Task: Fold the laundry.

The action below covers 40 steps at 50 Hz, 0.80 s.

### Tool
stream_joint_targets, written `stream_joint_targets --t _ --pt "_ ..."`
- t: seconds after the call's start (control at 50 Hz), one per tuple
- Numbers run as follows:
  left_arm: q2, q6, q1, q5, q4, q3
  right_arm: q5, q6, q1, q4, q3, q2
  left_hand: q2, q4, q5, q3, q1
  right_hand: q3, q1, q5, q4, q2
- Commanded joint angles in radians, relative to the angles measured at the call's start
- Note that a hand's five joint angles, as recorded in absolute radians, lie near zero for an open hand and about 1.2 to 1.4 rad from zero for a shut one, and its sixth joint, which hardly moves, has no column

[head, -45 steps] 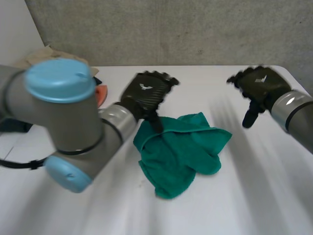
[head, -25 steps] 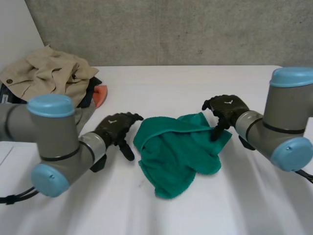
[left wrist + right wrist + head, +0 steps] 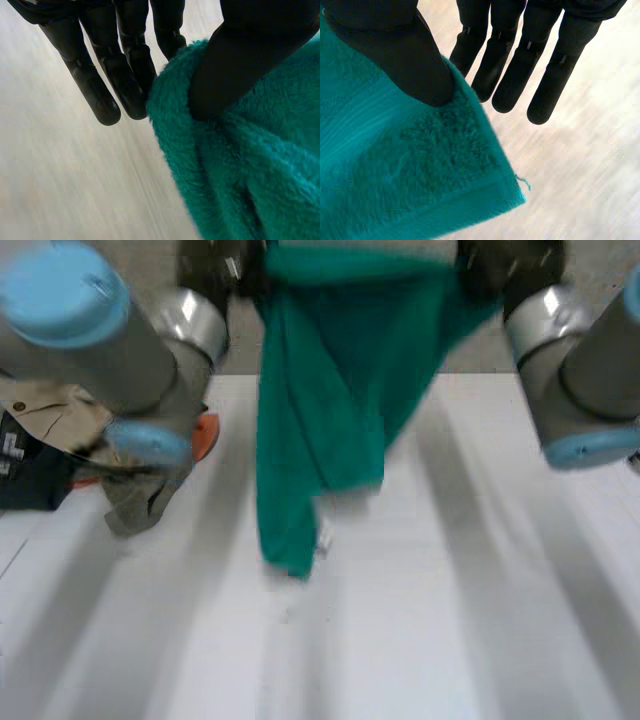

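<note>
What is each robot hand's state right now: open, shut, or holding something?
Left robot hand: shut on the green towel, pinched between thumb and fingers.
Right robot hand: shut on the same green towel, near a corner.

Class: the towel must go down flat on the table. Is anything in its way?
Nothing visible. The towel hangs pinched by the left hand and right hand over bare table. The clothes pile lies off to the left.
</note>
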Motion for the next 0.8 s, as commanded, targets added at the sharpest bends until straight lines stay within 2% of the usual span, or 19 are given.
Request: stream_joint_targets --t 0.02,0.12,0.16,0.3,0.34,0.38,0.44,0.48,0.5,0.58,0.68,0.8 --pt "0.189 0.008 -0.023 0.007 0.134 -0.142 0.03 -0.003 -0.001 -0.136 0.039 -0.121 0.204 0.199 0.245 0.209 0.262 0.208 0.264 0.234 0.203 0.224" --pt "0.268 0.044 -0.03 0.007 0.124 -0.316 -0.011 -0.011 -0.003 -0.082 0.138 -0.138 0.204 0.199 0.245 0.209 0.262 0.208 0.264 0.234 0.203 0.224" --pt "0.306 0.095 -0.037 0.004 0.12 -0.475 -0.048 -0.014 -0.001 -0.018 0.219 -0.145 0.204 0.199 0.245 0.209 0.262 0.208 0.264 0.234 0.203 0.224" --pt "0.269 0.22 -0.092 0.007 0.123 -0.781 -0.078 -0.035 -0.003 0.139 0.398 -0.127 0.172 0.167 0.213 0.177 0.23 0.208 0.264 0.234 0.203 0.224" --pt "0.227 0.246 -0.11 0.007 0.123 -0.814 -0.08 -0.061 -0.003 0.159 0.464 -0.103 0.029 0.024 0.07 0.034 0.087 0.208 0.264 0.234 0.203 0.224" --pt "0.153 0.278 -0.141 0.003 0.118 -0.839 -0.08 -0.086 -0.009 0.162 0.5 -0.071 -0.223 -0.228 -0.183 -0.218 -0.165 0.208 0.264 0.234 0.203 0.224" --pt "0.098 0.298 -0.153 -0.002 0.091 -0.856 -0.078 -0.129 -0.015 0.164 0.556 -0.029 -0.537 -0.542 -0.496 -0.532 -0.479 0.208 0.264 0.234 0.203 0.224" --pt "0.09 0.298 -0.149 -0.002 0.065 -0.865 -0.078 -0.152 -0.015 0.164 0.585 -0.024 -0.664 -0.669 -0.623 -0.659 -0.606 0.208 0.264 0.234 0.203 0.224" --pt "0.093 0.297 -0.141 0.0 0.034 -0.873 -0.078 -0.156 -0.015 0.167 0.592 -0.024 -0.798 -0.803 -0.758 -0.793 -0.74 0.208 0.264 0.234 0.203 0.224" --pt "0.151 0.292 -0.092 0.01 -0.02 -0.899 -0.078 -0.173 -0.029 0.168 0.607 -0.024 -0.979 -0.983 -0.938 -0.973 -0.92 0.208 0.264 0.234 0.203 0.224" --pt "0.263 0.294 0.025 0.055 -0.026 -0.966 -0.082 -0.184 -0.095 0.174 0.612 -0.027 -0.985 -0.99 -0.944 -0.98 -0.927 0.208 0.264 0.234 0.203 0.224" --pt "0.305 0.298 0.178 0.217 -0.032 -1.005 -0.082 -0.192 -0.141 0.174 0.607 -0.027 -0.862 -0.867 -0.821 -0.857 -0.804 0.208 0.264 0.234 0.203 0.224"
